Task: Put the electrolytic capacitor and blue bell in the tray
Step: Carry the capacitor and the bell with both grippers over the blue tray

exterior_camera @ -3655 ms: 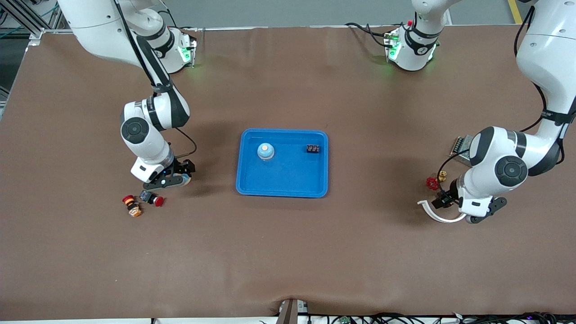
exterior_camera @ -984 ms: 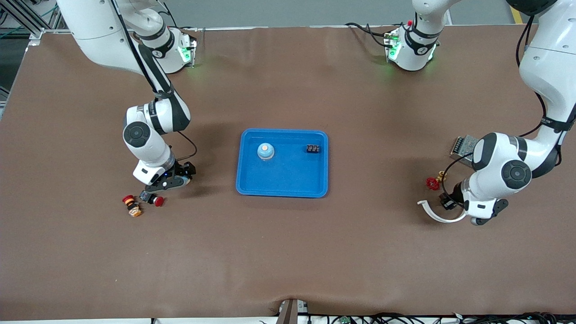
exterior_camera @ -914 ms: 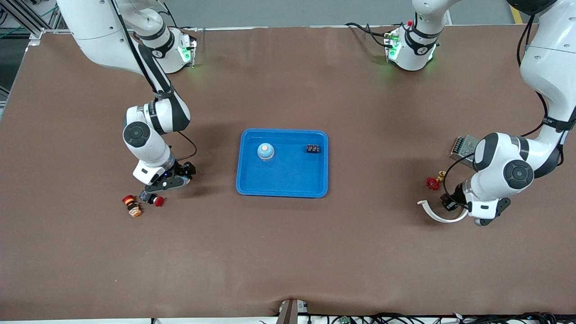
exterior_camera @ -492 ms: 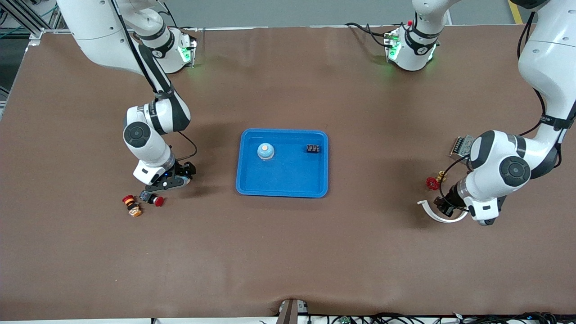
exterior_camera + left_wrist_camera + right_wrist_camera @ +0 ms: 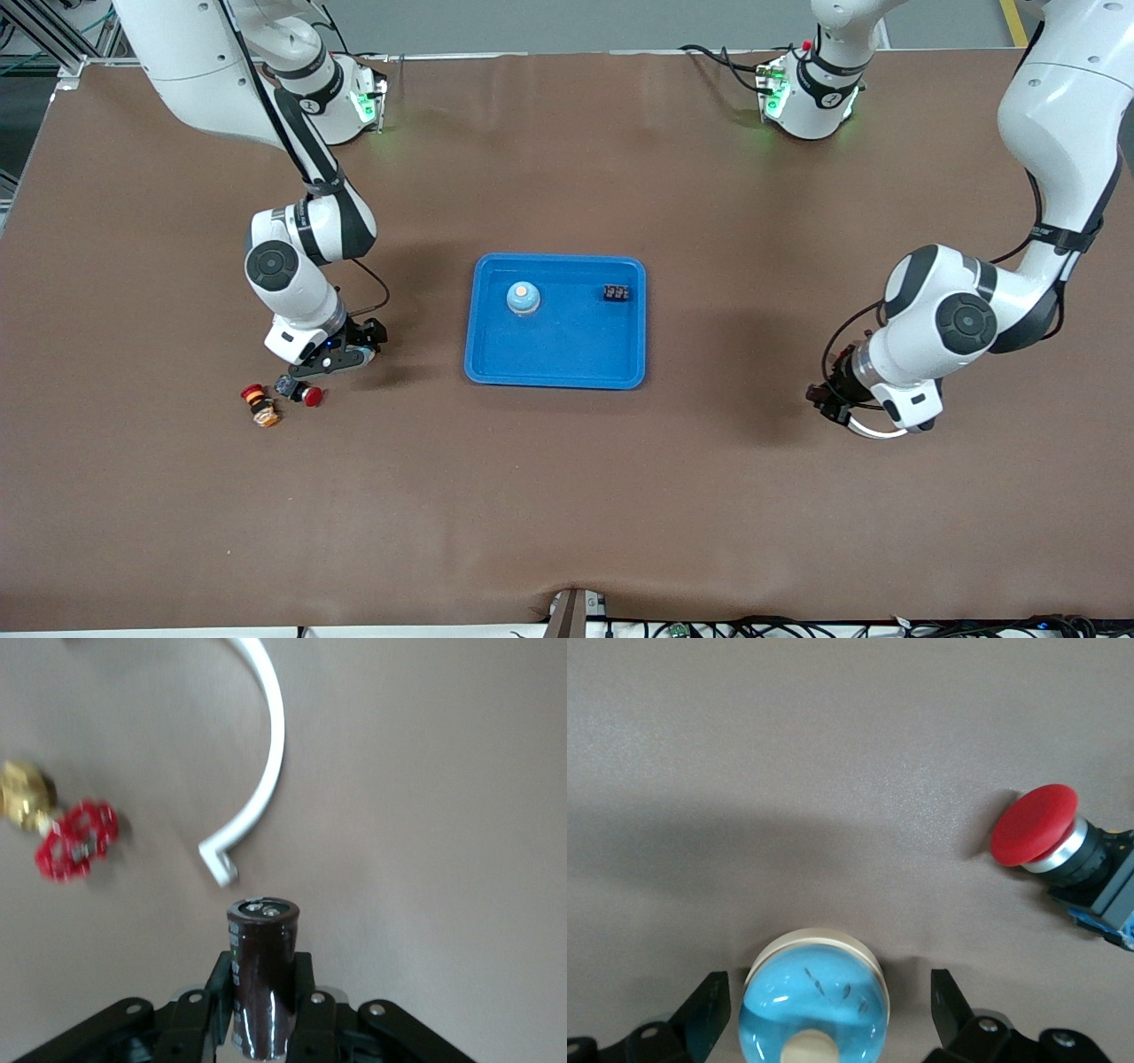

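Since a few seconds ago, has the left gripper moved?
Yes. The left gripper, shut on the capacitor, has shifted toward the tray, now over the white clip.

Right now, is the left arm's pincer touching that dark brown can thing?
Touching. The left wrist view shows the left pincer shut on the electrolytic capacitor, its fingers pressed against the can's sides with no gap.

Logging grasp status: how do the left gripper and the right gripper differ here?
The left gripper is shut on the dark electrolytic capacitor; the right gripper is open, fingers flanking a blue bell without touching it. The left gripper is by the white curved strip; the right gripper is by the red push button. Both are outside the tray.
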You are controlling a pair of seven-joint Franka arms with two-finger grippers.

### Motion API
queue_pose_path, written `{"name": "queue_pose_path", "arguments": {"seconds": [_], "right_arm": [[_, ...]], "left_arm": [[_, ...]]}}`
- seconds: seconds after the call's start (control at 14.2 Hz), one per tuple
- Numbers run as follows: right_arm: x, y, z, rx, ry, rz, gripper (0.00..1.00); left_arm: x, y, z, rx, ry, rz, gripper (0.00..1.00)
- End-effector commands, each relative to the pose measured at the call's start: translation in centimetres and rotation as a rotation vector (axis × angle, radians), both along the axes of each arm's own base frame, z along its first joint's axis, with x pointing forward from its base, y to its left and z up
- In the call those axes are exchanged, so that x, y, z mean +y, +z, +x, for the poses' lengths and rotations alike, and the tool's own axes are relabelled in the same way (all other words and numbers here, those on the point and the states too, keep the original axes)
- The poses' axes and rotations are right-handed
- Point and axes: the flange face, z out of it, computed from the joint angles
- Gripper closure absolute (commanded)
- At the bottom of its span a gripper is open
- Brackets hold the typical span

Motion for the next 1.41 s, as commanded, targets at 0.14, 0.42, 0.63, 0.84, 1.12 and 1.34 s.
{"name": "queue_pose_path", "arguments": {"seconds": [0.14,0.42,0.63,0.84,1.12,1.34], "right_arm": [[0.2,-0.1,0.1,-0.001,0.009,0.012,0.33],[0.3,0.0,0.3,-0.004,0.007,0.013,0.54],[1.0,1.1,0.5,-0.003,0.013,0.017,0.55],[2.1,4.6,1.7,0.052,0.017,0.002,0.55],[4.8,8.9,3.1,0.111,-0.019,0.028,0.55],[8.6,11.7,3.9,0.108,-0.100,0.068,0.55]], "left_arm": [[-7.5,0.4,-2.0,0.027,0.078,-0.001,1.00],[-12.8,0.5,-3.6,0.032,0.137,-0.007,1.00],[-16.0,0.7,-4.7,0.035,0.176,-0.011,1.00],[-19.6,0.2,-6.5,0.048,0.207,-0.014,1.00],[-24.0,-0.2,-8.9,0.055,0.254,-0.023,1.00],[-27.2,-0.7,-10.6,0.050,0.277,-0.060,1.00]]}}
